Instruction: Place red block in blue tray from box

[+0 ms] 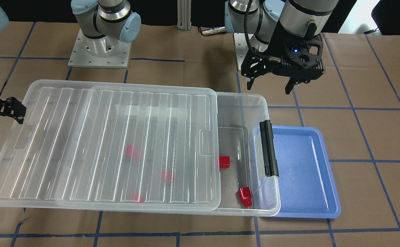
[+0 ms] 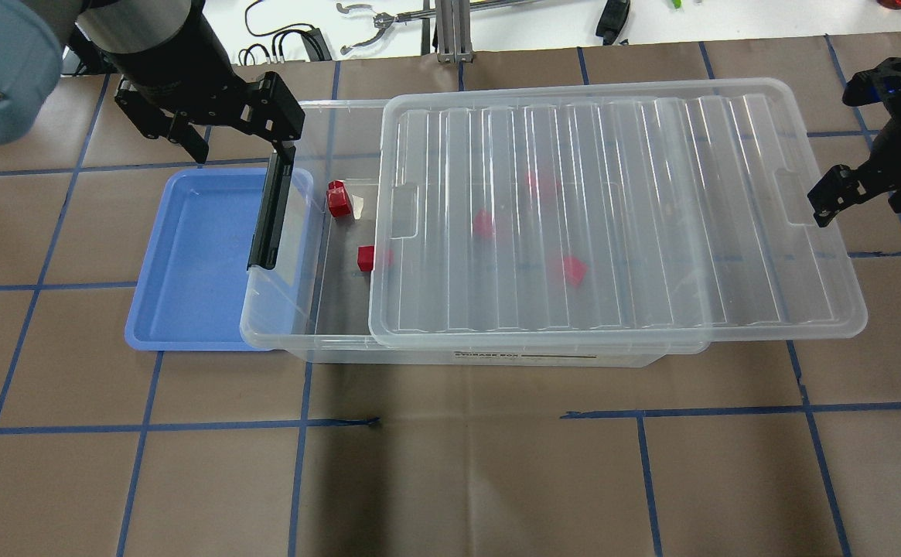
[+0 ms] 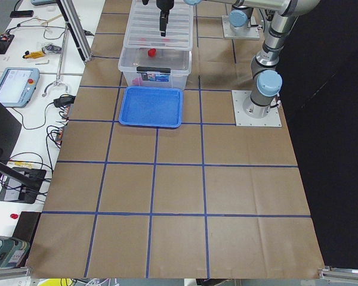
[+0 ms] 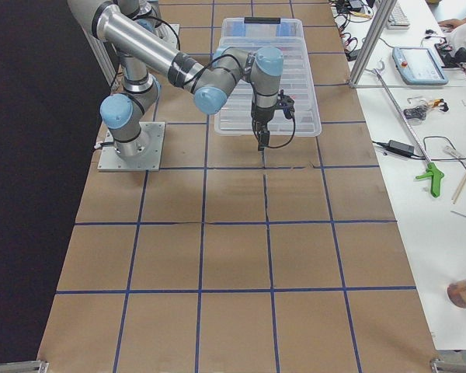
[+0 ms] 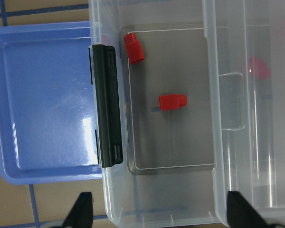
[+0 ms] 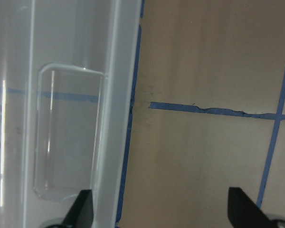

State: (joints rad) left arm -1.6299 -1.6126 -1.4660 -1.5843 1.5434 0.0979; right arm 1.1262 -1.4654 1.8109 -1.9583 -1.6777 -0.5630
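The clear box (image 1: 259, 103) lies across the table with its ribbed lid (image 1: 110, 137) slid aside, so the end by the black latch (image 1: 268, 147) is uncovered. Two red blocks (image 1: 224, 161) (image 1: 245, 197) lie in the uncovered part; they also show in the left wrist view (image 5: 173, 101) (image 5: 133, 47). Others show blurred under the lid (image 1: 133, 152). The blue tray (image 1: 303, 171) is empty and tucked against the latch end. My left gripper (image 2: 237, 147) is open and empty, above the box's latch end. My right gripper (image 2: 861, 205) is open at the lid's far end edge (image 6: 109, 118).
The arm bases (image 1: 98, 51) stand behind the box. A white bench with cables and tools (image 2: 373, 23) runs beyond the table. The table is covered in brown paper with a blue tape grid (image 2: 303, 422).
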